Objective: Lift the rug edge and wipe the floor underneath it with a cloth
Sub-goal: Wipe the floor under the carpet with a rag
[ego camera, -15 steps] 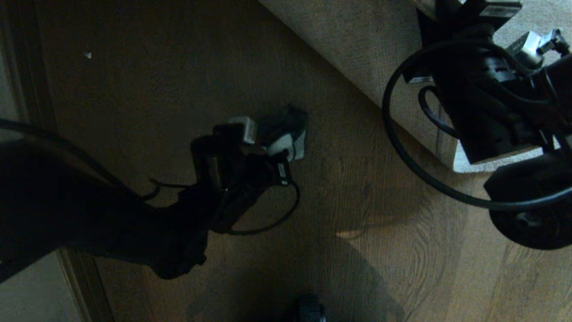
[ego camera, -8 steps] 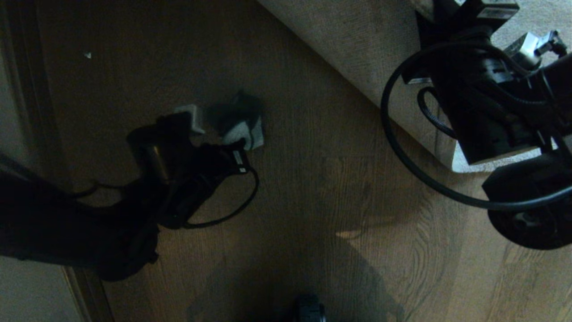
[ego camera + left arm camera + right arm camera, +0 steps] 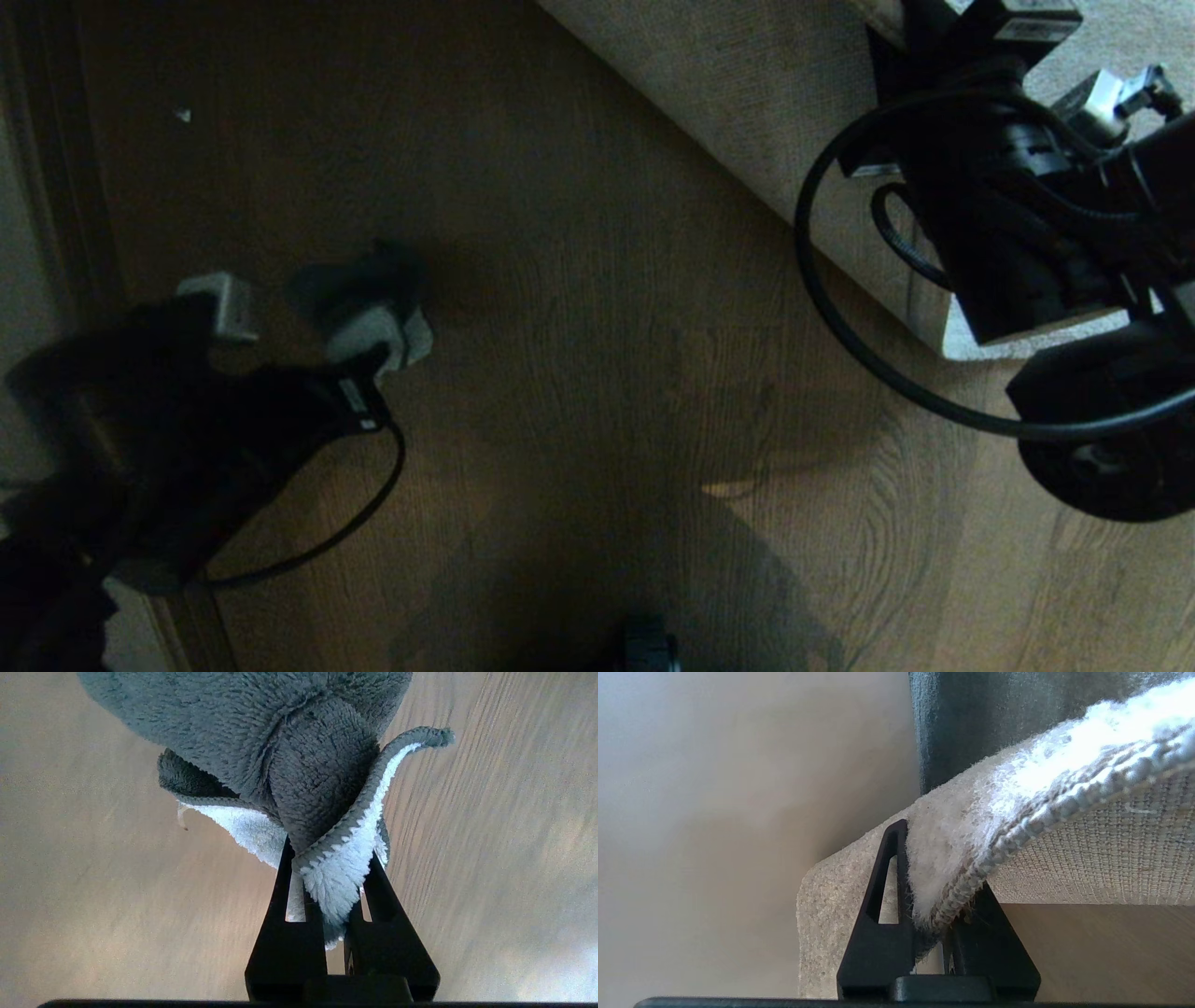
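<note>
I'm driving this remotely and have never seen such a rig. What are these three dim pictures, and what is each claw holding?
The wide picture comes from a camera on the robot's head, looking down at the wood-plank floor. The two close-ups come from cameras on each wrist, behind the fingers.

The left claw, at the left of the head view, is shut on the cloth, a fluffy dark-and-white rag, low over bare floor.

The right claw, at the right of the head view, is shut on the edge of the rug, holding it lifted so its woven backing shows.

In the head view the rug lies at the top right, with the cloth well away from it.
</note>
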{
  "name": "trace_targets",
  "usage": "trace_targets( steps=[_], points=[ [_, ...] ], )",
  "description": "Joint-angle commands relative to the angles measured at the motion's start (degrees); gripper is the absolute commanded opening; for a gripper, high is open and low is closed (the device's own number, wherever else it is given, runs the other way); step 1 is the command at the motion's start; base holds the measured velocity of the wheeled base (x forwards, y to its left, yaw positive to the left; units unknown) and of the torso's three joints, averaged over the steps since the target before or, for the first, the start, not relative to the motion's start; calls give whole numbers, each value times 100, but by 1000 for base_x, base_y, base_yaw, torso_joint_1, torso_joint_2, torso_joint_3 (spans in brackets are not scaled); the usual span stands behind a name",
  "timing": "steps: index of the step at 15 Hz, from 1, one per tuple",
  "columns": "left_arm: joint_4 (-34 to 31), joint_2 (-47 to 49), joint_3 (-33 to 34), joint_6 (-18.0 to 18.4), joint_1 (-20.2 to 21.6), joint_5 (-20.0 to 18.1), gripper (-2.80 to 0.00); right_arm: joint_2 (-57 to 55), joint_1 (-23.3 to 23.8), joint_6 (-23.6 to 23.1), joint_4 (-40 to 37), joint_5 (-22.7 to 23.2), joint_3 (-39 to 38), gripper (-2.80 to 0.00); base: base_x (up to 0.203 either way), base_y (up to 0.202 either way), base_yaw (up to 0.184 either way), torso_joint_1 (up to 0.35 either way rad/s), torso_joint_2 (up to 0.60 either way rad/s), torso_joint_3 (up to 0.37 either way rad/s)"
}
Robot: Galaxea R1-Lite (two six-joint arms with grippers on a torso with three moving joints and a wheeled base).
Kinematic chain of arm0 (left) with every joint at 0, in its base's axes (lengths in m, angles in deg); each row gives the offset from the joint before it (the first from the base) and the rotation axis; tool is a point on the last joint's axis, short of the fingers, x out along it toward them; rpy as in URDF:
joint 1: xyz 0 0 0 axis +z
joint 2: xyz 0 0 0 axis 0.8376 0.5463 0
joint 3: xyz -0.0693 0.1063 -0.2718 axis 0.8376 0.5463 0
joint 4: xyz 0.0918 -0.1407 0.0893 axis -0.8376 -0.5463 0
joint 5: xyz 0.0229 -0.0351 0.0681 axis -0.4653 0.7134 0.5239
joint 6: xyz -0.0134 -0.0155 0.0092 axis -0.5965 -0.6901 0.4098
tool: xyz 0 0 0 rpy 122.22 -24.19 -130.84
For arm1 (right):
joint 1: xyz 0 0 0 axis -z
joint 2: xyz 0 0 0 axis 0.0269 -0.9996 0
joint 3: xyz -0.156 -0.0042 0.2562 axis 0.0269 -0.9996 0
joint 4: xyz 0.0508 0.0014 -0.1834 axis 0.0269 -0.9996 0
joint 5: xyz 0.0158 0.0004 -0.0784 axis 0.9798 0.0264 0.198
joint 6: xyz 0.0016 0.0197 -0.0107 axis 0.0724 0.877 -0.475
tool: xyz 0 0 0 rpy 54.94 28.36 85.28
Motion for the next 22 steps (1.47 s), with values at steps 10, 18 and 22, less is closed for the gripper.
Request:
trace_targets(
  steps=[10, 18, 22],
  points=[
    [17, -426, 1310, 44, -1505, -697, -280, -76, 5, 32, 274, -18, -53, -280, 0, 0, 0, 0, 0, 0],
    [153, 2169, -1182, 63, -3192, -662, -280, -84, 209, 5, 274, -27, -88, -280, 0, 0, 0, 0, 0, 0],
    [385, 2539, -1451, 35, -3351, -667, -280, -67, 304, 14, 274, -18, -97, -280, 0, 0, 0, 0, 0, 0]
  ],
)
